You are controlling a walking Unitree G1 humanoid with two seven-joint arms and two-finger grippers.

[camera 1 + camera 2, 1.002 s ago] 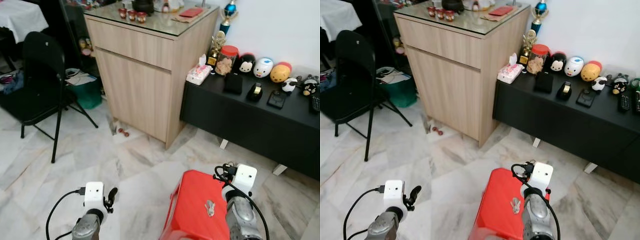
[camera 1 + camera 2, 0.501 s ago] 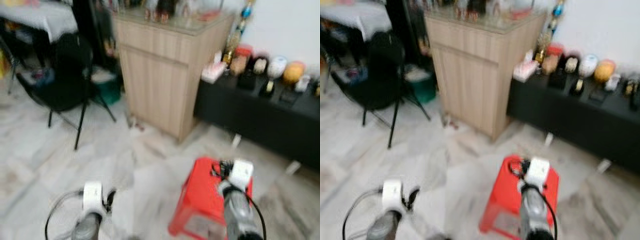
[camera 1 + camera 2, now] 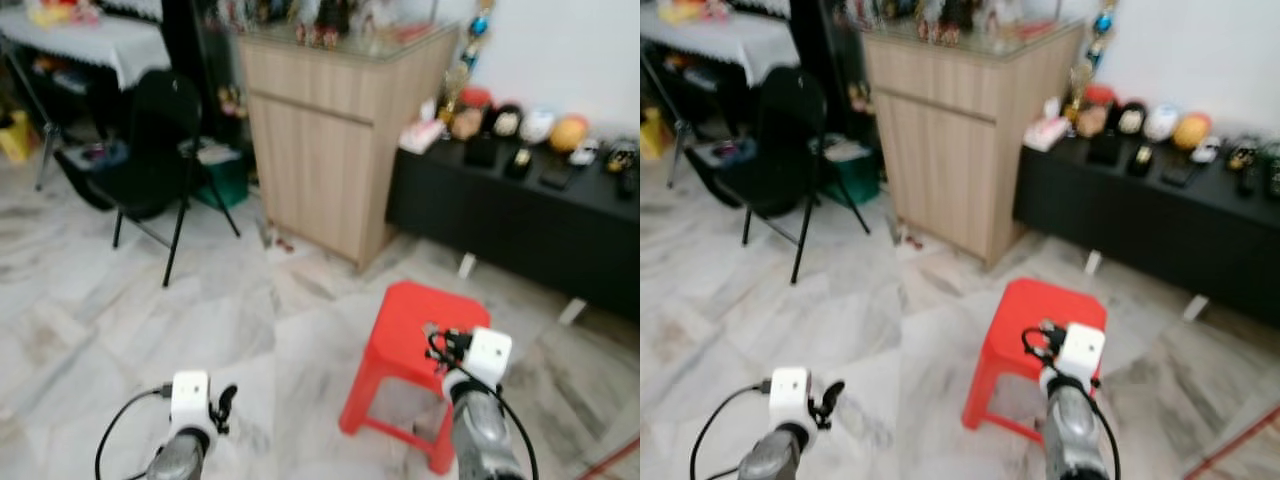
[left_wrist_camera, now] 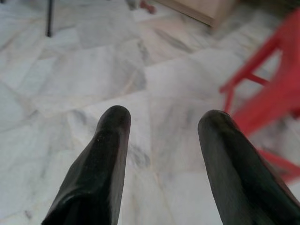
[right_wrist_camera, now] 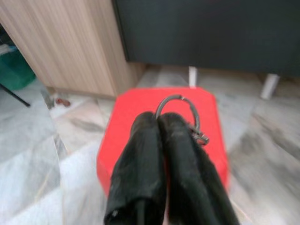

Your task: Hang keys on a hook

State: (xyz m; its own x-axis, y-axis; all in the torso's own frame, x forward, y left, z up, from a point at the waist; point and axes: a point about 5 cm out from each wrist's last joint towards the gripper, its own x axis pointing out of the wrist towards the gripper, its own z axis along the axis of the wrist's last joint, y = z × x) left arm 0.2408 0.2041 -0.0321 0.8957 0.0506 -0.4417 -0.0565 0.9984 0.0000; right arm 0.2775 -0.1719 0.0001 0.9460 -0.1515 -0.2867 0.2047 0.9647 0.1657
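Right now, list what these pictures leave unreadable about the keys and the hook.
- Keys: in the right wrist view, the right gripper pinches a metal ring; its shut fingers hide whatever hangs below.
- Hook: nothing recognisable as one; the eye views are blurred.
- Small items on the black bench: too blurred to identify.

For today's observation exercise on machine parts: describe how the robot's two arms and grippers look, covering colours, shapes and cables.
Both arms are silver-grey and rounded, each topped by a white boxy wrist module with small dark dots. A thin black cable loops out from each module. The left gripper has two long, rounded black fingers with a slightly textured surface. The right gripper has the same black fingers.
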